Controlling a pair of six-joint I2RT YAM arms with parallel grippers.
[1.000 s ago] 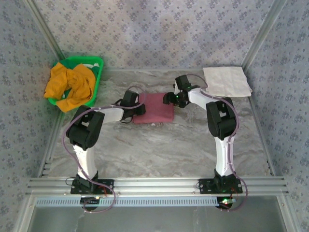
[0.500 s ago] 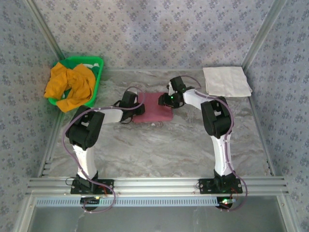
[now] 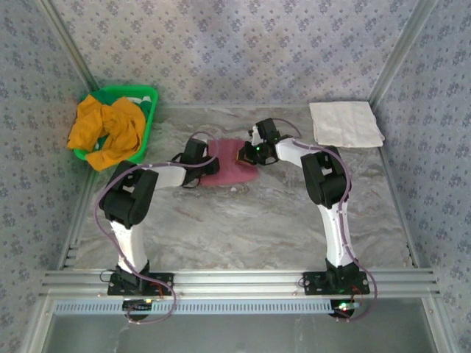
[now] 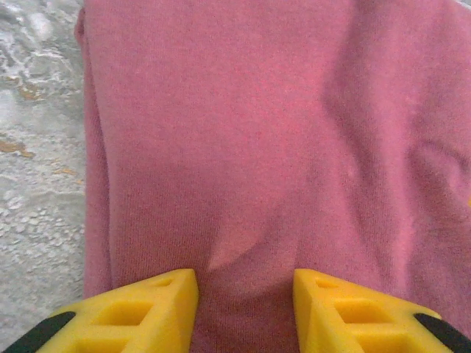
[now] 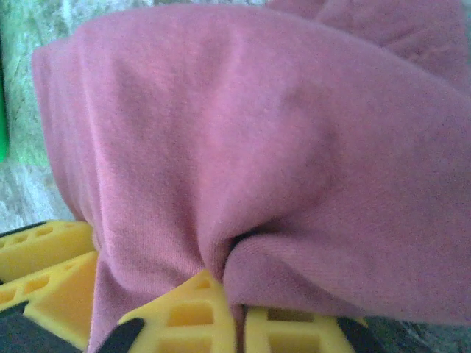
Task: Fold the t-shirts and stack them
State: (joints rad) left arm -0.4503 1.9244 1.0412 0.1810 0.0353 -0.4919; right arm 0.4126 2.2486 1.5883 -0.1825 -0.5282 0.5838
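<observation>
Shirt: the maroon soft cotton t-shirt (image 3: 228, 173) lies folded near the middle of the grey marbled surface (image 3: 243, 228), with its 3 o'clock side bunched and raised.
Right jaws: pressed together on a thick pucker of the maroon cloth at the shirt's 2 o'clock corner. The wrist view shows the fabric squeezed between the yellow fingers (image 5: 291, 329).
Left jaws: partly spread astride the shirt's 9 o'clock edge, with a small ridge of cloth between the yellow fingertips (image 4: 158, 312). I cannot tell whether they clamp it or merely press it down.
Just changed: a second ago the shirt was a flat, tidy rectangle and the right jaws stood spread at its 3 o'clock edge. They have since shut and drawn that edge towards 9 o'clock.
Meaning: probably one more fold across, or a lift towards the stack, with the left side anchoring.
Waiting: the crumpled mustard-orange t-shirt (image 3: 107, 132) spills from the green plastic basket (image 3: 149, 94) at 10 o'clock, not yet folded.
Beyond: a folded white cloth (image 3: 346, 123) lies at 2 o'clock.
</observation>
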